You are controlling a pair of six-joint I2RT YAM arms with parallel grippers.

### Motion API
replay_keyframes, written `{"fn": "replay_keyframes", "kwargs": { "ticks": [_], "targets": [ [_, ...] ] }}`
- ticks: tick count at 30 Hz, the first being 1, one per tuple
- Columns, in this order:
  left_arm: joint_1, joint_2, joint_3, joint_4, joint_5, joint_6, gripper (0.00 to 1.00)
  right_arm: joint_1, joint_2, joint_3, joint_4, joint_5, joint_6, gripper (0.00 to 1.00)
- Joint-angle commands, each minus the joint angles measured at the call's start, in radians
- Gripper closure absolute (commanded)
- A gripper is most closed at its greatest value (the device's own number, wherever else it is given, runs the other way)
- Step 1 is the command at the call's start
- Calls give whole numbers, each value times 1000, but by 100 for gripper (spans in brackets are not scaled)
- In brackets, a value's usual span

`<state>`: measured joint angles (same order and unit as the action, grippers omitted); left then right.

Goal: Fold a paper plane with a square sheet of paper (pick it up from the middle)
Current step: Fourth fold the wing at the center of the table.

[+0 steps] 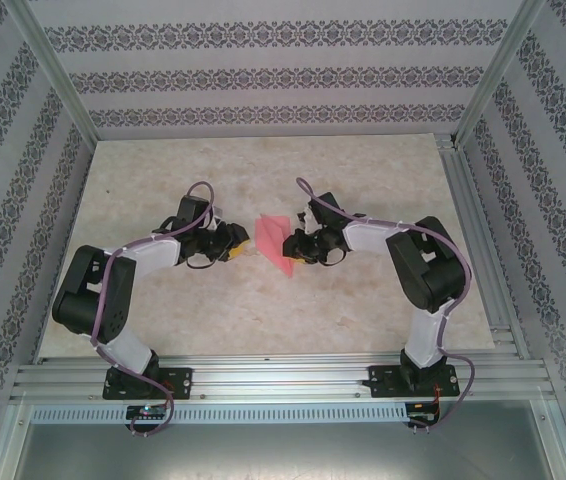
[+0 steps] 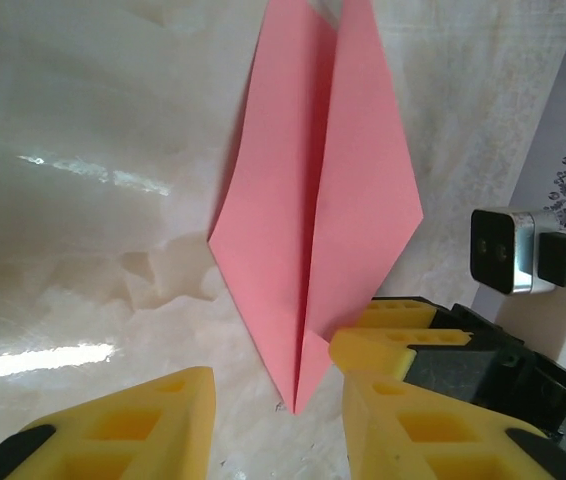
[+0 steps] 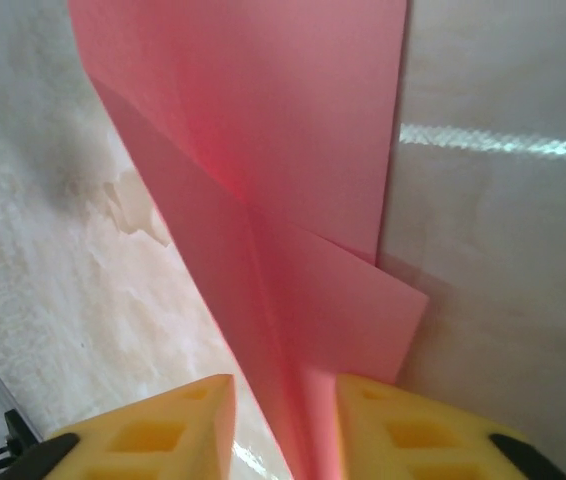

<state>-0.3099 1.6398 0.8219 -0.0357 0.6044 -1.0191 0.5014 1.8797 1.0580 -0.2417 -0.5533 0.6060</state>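
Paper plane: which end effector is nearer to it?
Right. The right end effector straddles the paper plane, with pink paper running down into its open jaws. The left end effector sits off to the left of the plane, with nothing between its open jaws.

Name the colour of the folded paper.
Plain pink-red; the paper plane shows best in the left wrist view.

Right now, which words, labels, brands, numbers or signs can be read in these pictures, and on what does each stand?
None can be read.
The pink paper is plain.
The left pincer and the right pincer carry no marking.
The walls bear only an ornament pattern, no letters.
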Motion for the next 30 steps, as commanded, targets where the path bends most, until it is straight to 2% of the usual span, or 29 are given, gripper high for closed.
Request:
{"fn": "replay_keyframes", "kwargs": {
  "ticks": [1, 5, 15, 20, 30],
  "targets": [
    [-7, -6, -12, 71, 13, -35, 60, -1, -95, 7, -89, 76, -66, 63],
    [-7, 14, 3, 58, -1, -24, 60, 12, -108, -17, -108, 127, -69, 57],
    [-38, 127, 68, 93, 46, -42, 60, 22, -8, 7, -38, 100, -19, 51],
    [-51, 174, 87, 111, 46, -52, 60, 30, 26, 19, -23, 70, -15, 50],
    [-86, 251, 121, 134, 36, -64, 63, 49, 31, 26, 23, 43, 3, 56]
  ]
}}
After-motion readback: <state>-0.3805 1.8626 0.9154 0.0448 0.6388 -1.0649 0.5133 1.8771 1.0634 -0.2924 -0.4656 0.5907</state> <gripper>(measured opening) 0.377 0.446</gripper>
